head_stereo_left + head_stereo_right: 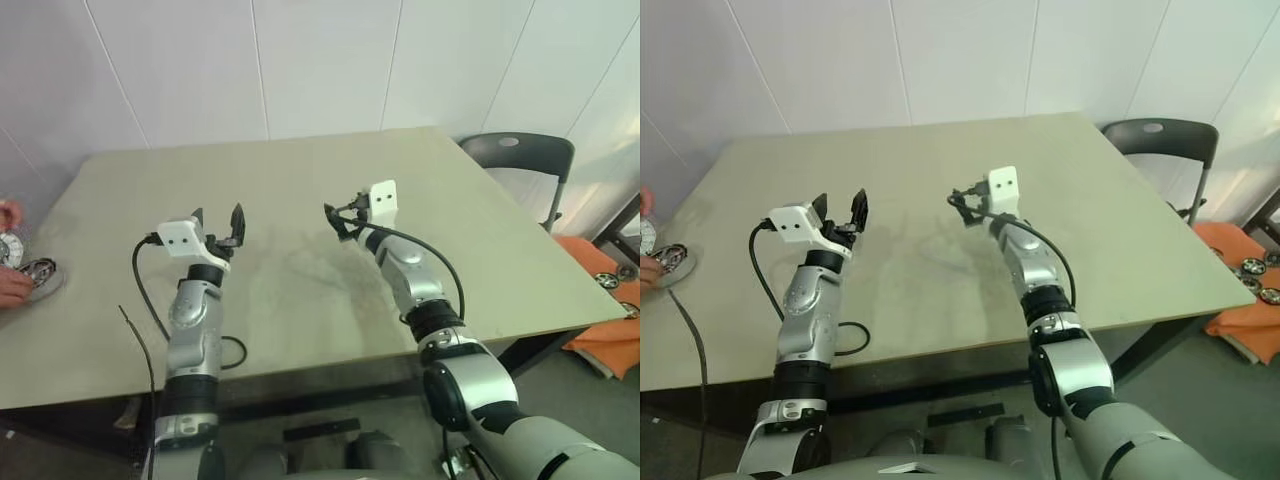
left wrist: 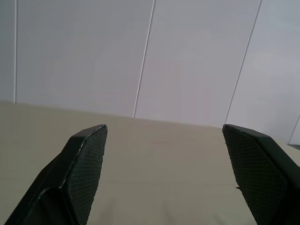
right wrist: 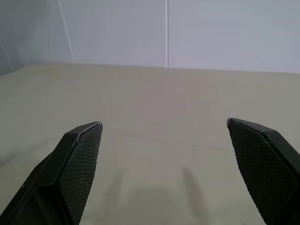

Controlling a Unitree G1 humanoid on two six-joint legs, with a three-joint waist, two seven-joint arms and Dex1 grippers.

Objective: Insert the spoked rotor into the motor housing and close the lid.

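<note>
Rotor (image 1: 38, 272): a round metal part, probably this one, lies at the surface's (image 1: 300, 180) far left edge, beside a person's hand (image 1: 10, 288). Left pincer (image 1: 219, 225) and right pincer (image 1: 340, 220): released, empty, hovering mid-surface. Advice: await placement, then approach from above.

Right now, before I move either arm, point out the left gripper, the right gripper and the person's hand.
left gripper (image 1: 220, 226): left eye view, midway between its open fingertips.
right gripper (image 1: 341, 216): left eye view, midway between its fingertips.
person's hand (image 1: 10, 287): left eye view, fingers at the table's left edge.
</note>
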